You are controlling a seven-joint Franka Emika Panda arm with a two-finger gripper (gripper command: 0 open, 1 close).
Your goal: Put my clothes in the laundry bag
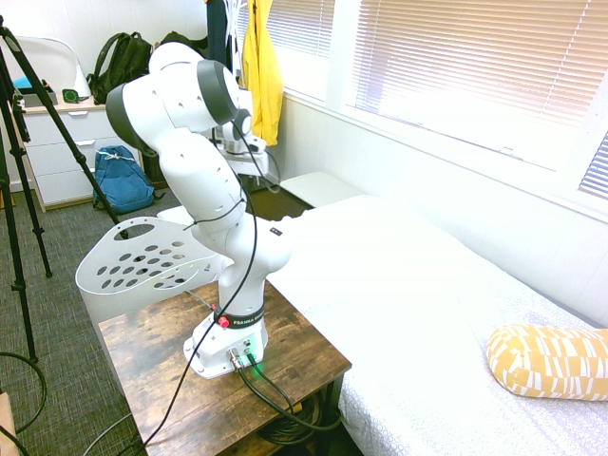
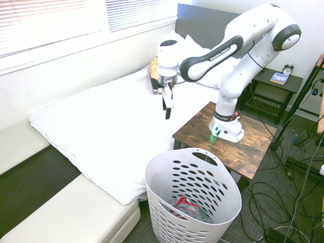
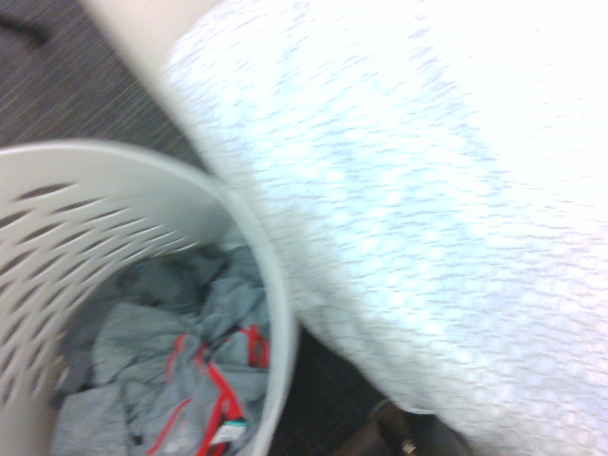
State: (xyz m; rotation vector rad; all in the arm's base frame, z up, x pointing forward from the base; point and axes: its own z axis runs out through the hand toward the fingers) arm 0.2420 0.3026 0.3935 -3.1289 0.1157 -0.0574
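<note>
Dark grey bundle of clothes with red trim [image 2: 188, 209] found lying crumpled at the bottom of the large white plastic laundry basket with oval holes [image 2: 223, 194].

The same bundle [image 3: 180, 366] is seen in the wrist view, resting loose inside the basket wall [image 3: 256, 256], with nothing gripping it. The basket [image 1: 142, 266] is placed on the floor just beside the dark wooden side table [image 2: 253, 147] and the corner of the white textured bed cover [image 2: 111, 136]. The two-finger gripper [image 2: 167, 104] is held over the bed, well apart from the basket, pointed downward; its fingers are seen parted and nothing is held between them. A yellow patterned pillow [image 1: 546, 359] is noted on the bed, near its head.
</note>
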